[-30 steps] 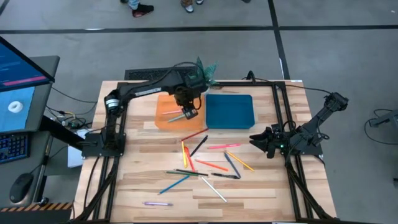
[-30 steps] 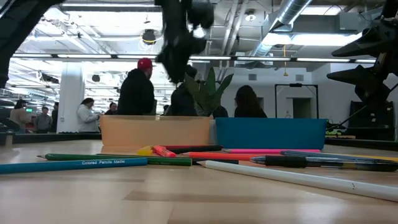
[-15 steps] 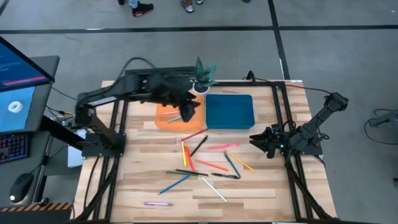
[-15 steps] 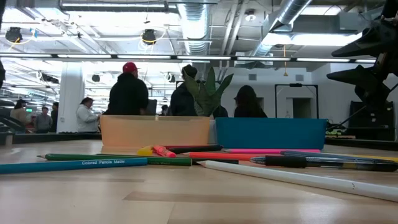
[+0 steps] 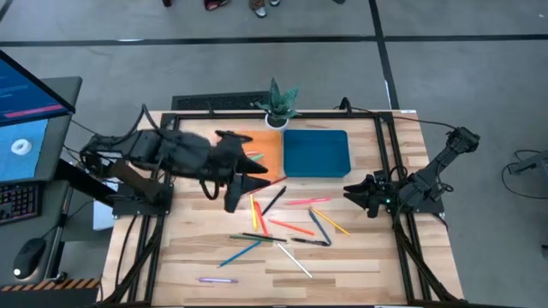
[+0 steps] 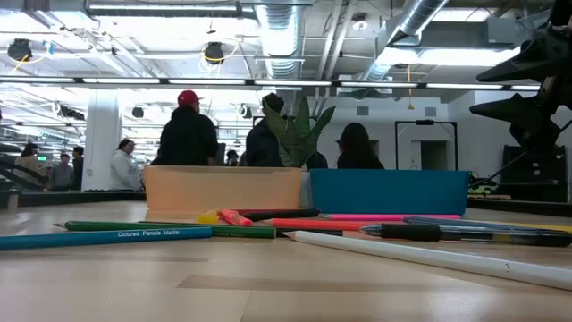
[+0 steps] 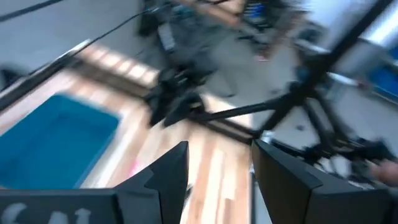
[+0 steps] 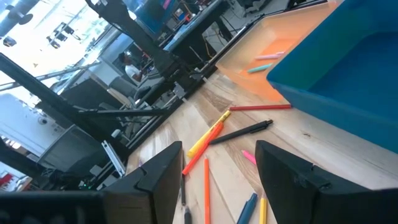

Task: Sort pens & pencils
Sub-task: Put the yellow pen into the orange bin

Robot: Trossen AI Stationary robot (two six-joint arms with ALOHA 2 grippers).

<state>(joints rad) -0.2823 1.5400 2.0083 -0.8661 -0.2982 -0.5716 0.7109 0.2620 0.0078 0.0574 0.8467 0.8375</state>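
Several pens and pencils lie scattered flat on the wooden table, near the middle and front. The low view shows them close up. A pink one and a teal one lie inside the orange tray. My left gripper hangs high over the table beside the orange tray. It is open and empty in its wrist view. My right gripper waits open at the table's right side, with nothing between its fingers.
A blue tray sits right of the orange one at the far edge. Behind both stands a small potted plant. A purple pen lies apart at the near left. People stand in the room beyond the table.
My left gripper has risen from over the orange tray and drawn back toward the table's left and near side. It has tipped from pointing down to nearly level. It has left the low view. The sticks in the tray stay where they were.
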